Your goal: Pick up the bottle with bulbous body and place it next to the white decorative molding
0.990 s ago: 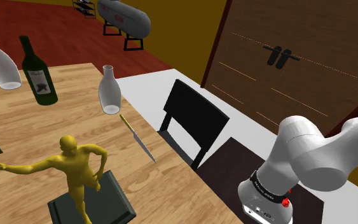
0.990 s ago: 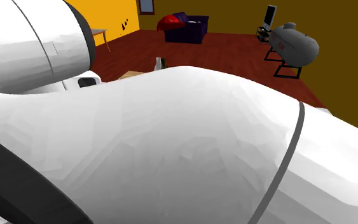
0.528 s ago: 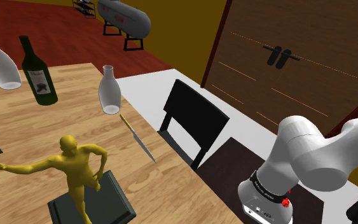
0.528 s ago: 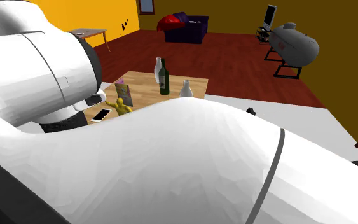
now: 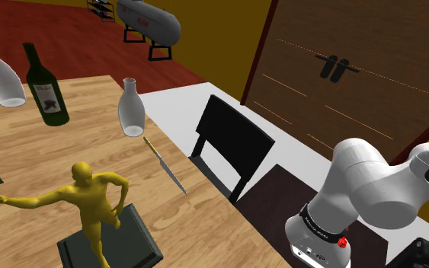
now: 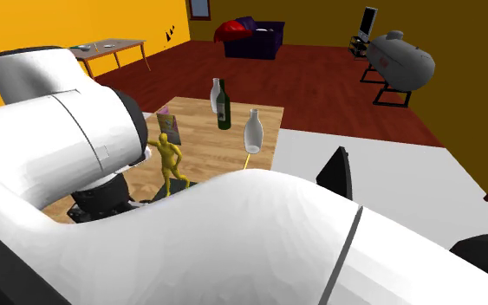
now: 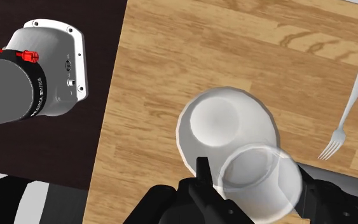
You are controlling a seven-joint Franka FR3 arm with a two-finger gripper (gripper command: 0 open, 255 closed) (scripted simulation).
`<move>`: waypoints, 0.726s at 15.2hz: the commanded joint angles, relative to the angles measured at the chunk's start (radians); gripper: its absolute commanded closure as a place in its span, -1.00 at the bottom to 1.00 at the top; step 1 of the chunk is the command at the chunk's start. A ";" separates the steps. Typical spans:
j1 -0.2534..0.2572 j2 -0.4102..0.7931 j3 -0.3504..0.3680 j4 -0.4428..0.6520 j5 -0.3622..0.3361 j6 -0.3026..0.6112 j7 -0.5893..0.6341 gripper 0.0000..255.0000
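Near the table edge that runs along the arm's base, the clear bottle with the bulbous body sits directly under the hand, seen from above down its neck. The fingers stand on either side of the neck and appear to press against it, so I judge them closed on the bottle. Whether its foot is on the wood or already clear of it I cannot tell.

The grip is the main worry. The glass is smooth and rounded and is held high on the neck. With the heavy body hanging below, a quick swing could make it pivot or slide out between the fingers.

A fork lies on the table close beside the bottle, and a low carry could clip it. Further along the table stand a yellow figurine, a dark wine bottle and two pale bottles of much the same shape. A sweep across at their height could topple any of them. Setting the bottle down tilted would likely tip it, since the body is wide and the grip is at the top.
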 commanded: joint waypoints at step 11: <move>0.020 -0.024 0.072 -0.152 0.064 0.135 -0.023 1.00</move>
